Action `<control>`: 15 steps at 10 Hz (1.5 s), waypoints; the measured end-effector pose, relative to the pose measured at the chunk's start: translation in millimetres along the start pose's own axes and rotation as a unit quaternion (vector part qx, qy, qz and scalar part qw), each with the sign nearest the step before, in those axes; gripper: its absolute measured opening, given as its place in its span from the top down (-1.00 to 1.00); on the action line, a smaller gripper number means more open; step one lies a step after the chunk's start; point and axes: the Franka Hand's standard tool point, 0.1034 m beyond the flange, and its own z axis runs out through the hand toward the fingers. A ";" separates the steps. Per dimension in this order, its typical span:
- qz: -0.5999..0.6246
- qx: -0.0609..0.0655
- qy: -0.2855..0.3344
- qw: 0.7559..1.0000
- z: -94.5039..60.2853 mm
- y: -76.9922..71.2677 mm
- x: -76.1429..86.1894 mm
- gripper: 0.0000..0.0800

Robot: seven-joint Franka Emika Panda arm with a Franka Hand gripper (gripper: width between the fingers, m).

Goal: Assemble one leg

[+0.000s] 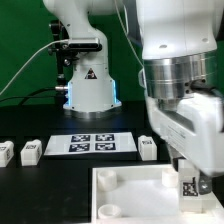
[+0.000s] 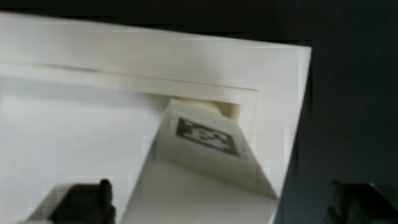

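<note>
The small white square-section plastic leg with its black-and-white tag stands upright between the gripper fingers, not gripped, at a corner of the large flat white square board directly beneath, apparently seated but perhaps not tightened.

The big board lay at the front of the table, a leg standing at its corner on the exterior view's right. Behind it lay the marker board, other legs beside it
</note>
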 end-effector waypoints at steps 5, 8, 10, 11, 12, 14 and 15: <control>-0.292 -0.005 0.003 0.956 0.2 0.8 0.1 -0.62; -0.434 -0.023 0.003 0.900 1.1 3.2 -5.0 -0.62; -0.421 -0.023 0.004 0.907 1.2 3.3 -5.0 0.05; -0.376 -0.022 0.003 0.926 1.4 3.8 -5.1 0.05; -0.318 -0.021 0.003 0.948 1.5 4.1 -4.5 0.27; -0.218 -0.021 0.003 0.976 1.6 4.7 -3.2 0.27; -0.127 -0.022 0.003 0.992 1.6 4.7 -0.7 0.27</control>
